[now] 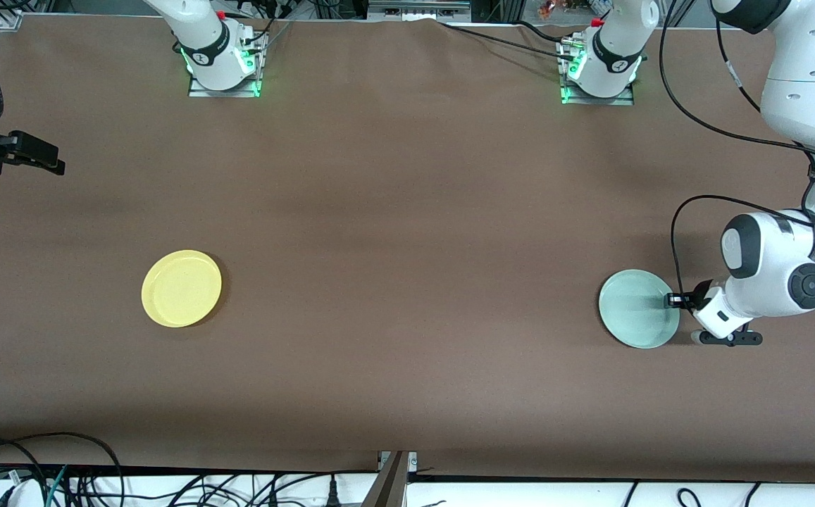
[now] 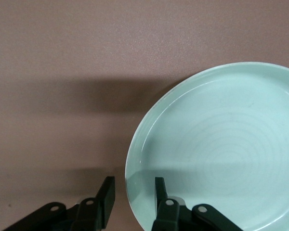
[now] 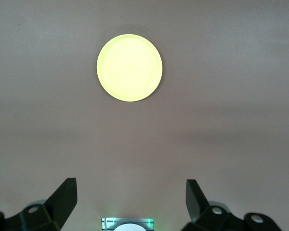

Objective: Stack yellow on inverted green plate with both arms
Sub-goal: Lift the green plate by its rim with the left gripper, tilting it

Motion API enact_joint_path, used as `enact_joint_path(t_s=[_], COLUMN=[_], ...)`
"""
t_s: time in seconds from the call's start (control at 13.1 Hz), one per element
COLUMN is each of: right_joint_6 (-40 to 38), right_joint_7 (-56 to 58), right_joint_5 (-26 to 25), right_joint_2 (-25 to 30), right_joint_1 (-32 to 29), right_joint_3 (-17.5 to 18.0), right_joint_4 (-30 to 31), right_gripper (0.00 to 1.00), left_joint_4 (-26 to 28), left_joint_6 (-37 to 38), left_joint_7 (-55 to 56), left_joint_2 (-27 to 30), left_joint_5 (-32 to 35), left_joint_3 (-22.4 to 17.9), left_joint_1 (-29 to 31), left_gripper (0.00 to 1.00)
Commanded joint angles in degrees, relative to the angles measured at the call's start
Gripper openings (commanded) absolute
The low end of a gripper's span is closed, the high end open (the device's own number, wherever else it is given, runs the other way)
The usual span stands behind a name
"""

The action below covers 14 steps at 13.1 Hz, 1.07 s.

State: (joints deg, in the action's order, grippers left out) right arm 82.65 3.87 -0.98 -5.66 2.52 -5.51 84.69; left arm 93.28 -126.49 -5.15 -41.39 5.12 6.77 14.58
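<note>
The pale green plate (image 1: 638,308) lies rim-up on the brown desk (image 1: 407,232) near the edge at the left arm's end, somewhat closer to the front-camera edge than to the edge where the bases stand. The left gripper (image 1: 673,301) has its fingers low at the plate's side facing that end. In the left wrist view its two black fingers (image 2: 160,190) stand apart and straddle the rim of the plate (image 2: 216,149), one over the inside and one outside over the bare desk, not yet pressed together. That placement makes sense, I judge, because the plate is shallow and lies flat: the raised rim is the only part a two-finger pincer can clamp, and holding one edge lets the wrist roll the plate over so it ends up inverted. The yellow plate (image 1: 182,288) sits rim-up toward the right arm's end of the desk, well apart from the green one and untouched. The right gripper (image 1: 23,156) waits high over the desk edge at its own end, fingers (image 3: 62,197) spread wide, its wrist camera looking down on the yellow plate (image 3: 129,67), presumably parked until the green plate is flipped.
</note>
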Motion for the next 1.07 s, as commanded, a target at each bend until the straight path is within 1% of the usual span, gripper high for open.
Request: enact_joint_path(t_s=[0.0, 0.08, 0.23, 0.53, 0.61, 0.99], right_joint_6=[0.1, 0.1, 0.1, 0.1, 0.1, 0.1], right_joint_7=[0.6, 0.6, 0.6, 0.6, 0.6, 0.6], right_joint_5=[-0.2, -0.2, -0.2, -0.2, -0.2, -0.2], right_joint_2=[0.2, 0.2, 0.2, 0.3, 0.2, 0.0], right_joint_1=[-0.3, -0.3, -0.3, -0.3, -0.3, -0.3], right_joint_3=[0.2, 0.2, 0.2, 0.2, 0.2, 0.2], right_joint_4=[0.0, 0.0, 0.0, 0.0, 0.0, 0.0], right_gripper=[1.0, 1.0, 1.0, 1.0, 1.0, 1.0], left_joint_4=[0.7, 0.9, 1.0, 1.0, 1.0, 0.8], left_joint_6=[-0.7, -0.6, -0.3, -0.2, -0.2, 0.5], left_joint_7=[-1.7, -1.7, -1.9, -2.9, -2.9, -2.6], left_joint_2=[0.4, 0.4, 0.6, 0.6, 0.6, 1.7], left_joint_5=[-1.0, -1.0, -1.0, -1.0, -1.0, -0.6], left_joint_3=[0.3, 0.3, 0.3, 0.3, 0.3, 0.4], left_joint_1=[0.4, 0.4, 0.4, 0.4, 0.4, 0.0], left_gripper=[0.32, 0.29, 0.16, 0.09, 0.01, 0.0])
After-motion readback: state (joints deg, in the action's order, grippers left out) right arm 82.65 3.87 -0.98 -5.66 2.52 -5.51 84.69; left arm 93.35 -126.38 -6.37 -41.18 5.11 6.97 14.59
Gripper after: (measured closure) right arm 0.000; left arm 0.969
